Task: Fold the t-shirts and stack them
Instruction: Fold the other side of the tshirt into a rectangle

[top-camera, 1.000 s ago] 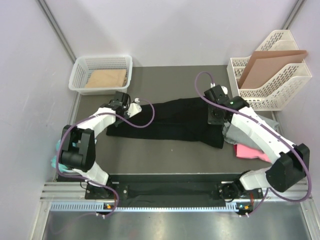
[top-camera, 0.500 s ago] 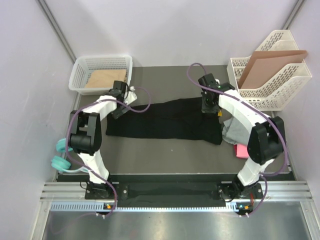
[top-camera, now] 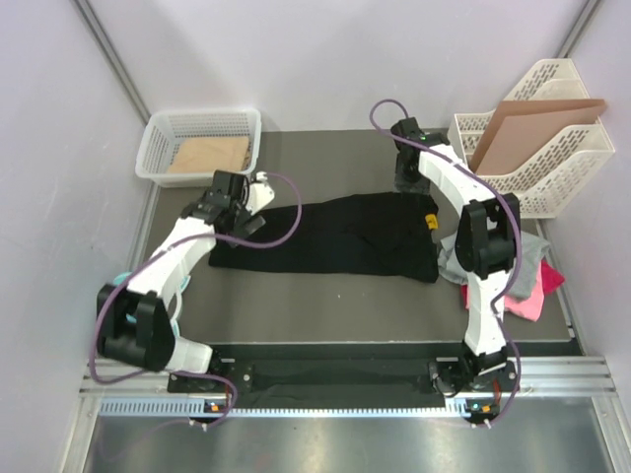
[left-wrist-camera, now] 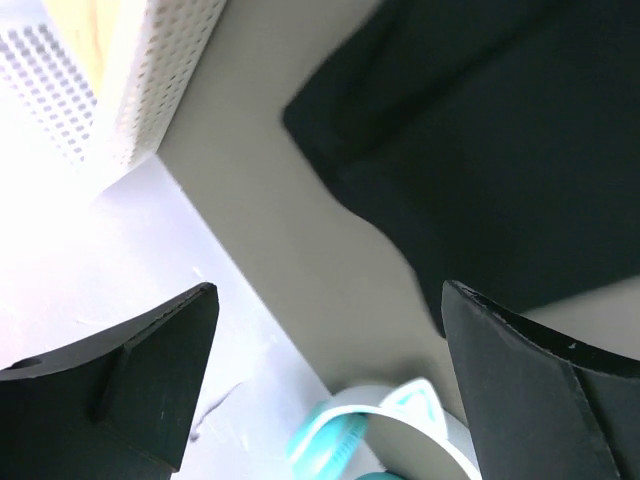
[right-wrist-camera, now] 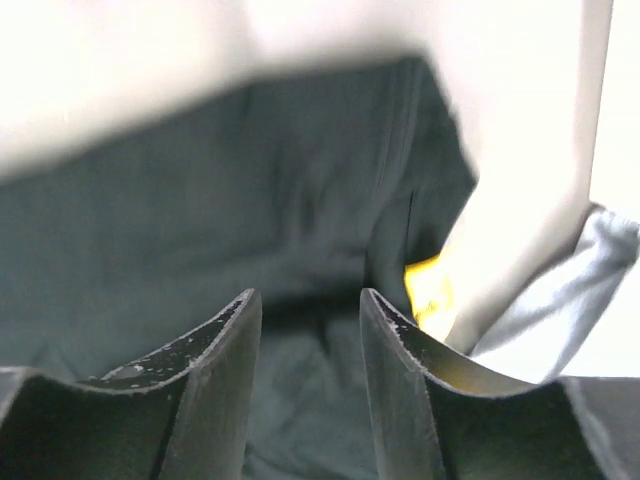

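Observation:
The black t-shirt (top-camera: 335, 236) lies flat across the middle of the table as a long folded band. My left gripper (top-camera: 246, 202) hovers over its far left corner, jaws wide open and empty; in the left wrist view (left-wrist-camera: 328, 290) the black t-shirt (left-wrist-camera: 500, 150) is ahead to the right. My right gripper (top-camera: 405, 185) is at the shirt's far right edge, and in the right wrist view (right-wrist-camera: 309, 295) its jaws stand apart just above the black t-shirt (right-wrist-camera: 200, 220), holding nothing. The grey t-shirt (top-camera: 527, 258) and pink t-shirt (top-camera: 537, 296) lie crumpled at the right.
A white basket (top-camera: 202, 123) holding a brown sheet stands at the back left. A white file rack (top-camera: 532, 168) with a cardboard sheet (top-camera: 537, 123) stands at the back right. Teal headphones (left-wrist-camera: 400, 430) lie at the table's left edge. A yellow tag (right-wrist-camera: 430, 290) lies beside the shirt's right end.
Both grippers opened above the black shirt. The right arm swung towards the back, uncovering the grey and pink shirts.

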Tool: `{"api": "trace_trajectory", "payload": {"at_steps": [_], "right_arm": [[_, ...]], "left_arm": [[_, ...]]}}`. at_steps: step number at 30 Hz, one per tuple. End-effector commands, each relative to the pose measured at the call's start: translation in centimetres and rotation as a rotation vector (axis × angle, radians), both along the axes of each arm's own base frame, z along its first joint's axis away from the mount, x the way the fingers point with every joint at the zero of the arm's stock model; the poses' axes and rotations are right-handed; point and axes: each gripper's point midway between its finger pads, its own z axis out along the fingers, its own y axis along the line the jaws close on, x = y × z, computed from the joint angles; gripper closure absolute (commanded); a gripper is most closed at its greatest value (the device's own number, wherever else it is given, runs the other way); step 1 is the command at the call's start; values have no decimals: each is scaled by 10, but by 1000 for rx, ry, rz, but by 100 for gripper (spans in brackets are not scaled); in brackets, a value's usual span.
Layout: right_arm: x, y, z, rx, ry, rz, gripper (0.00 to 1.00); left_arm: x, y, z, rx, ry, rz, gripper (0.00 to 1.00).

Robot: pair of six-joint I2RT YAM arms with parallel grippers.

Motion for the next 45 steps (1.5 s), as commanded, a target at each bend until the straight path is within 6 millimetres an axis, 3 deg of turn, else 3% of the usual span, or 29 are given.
{"api": "trace_trajectory", "payload": {"at_steps": [1, 3, 4, 5, 6, 7, 8, 10, 11, 16, 28, 33, 38, 41, 43, 45], "right_arm": [[14, -10, 25, -32, -18, -21, 55], [3, 3, 45, -7, -59, 20, 52], [-10, 7, 34, 3, -44, 37, 51], [-20, 13, 55, 44, -95, 54, 50], [-33, 25, 55, 89, -88, 85, 50], [-50, 28, 38, 109, -56, 95, 50], [-61, 31, 52, 140, -90, 110, 50], [-87, 41, 34, 174, -53, 139, 50], [-95, 44, 40, 193, -66, 152, 50], [-128, 65, 21, 247, -9, 212, 53], [-126, 94, -22, 273, 73, 251, 60], [-129, 105, -36, 260, 104, 272, 60], [-123, 102, -45, 220, 113, 269, 61], [-119, 99, -48, 192, 117, 273, 71], [-114, 95, -49, 158, 109, 267, 82], [-109, 90, -47, 122, 96, 259, 85]], "left_arm": [[-40, -11, -29, -75, 83, -44, 2], [-48, -10, -45, -73, 114, -41, 2], [-43, -9, -49, -68, 107, -33, 2], [-39, -9, -51, -65, 101, -26, 2], [-36, -9, -54, -66, 99, -12, 2], [-25, -8, -56, -56, 86, 6, 2], [-20, -8, -58, -53, 87, 14, 2], [-6, -7, -65, -52, 90, 37, 3], [1, -7, -66, -54, 82, 45, 3], [19, -5, -84, -49, 115, 96, 3], [0, 13, -117, 11, 177, 136, 4], [-9, 18, -120, 20, 184, 135, 4], [-19, 16, -121, -5, 191, 134, 4], [-23, 17, -120, -2, 190, 131, 4], [-23, 17, -117, -5, 179, 129, 4], [-26, 18, -116, -2, 179, 128, 4]]}}
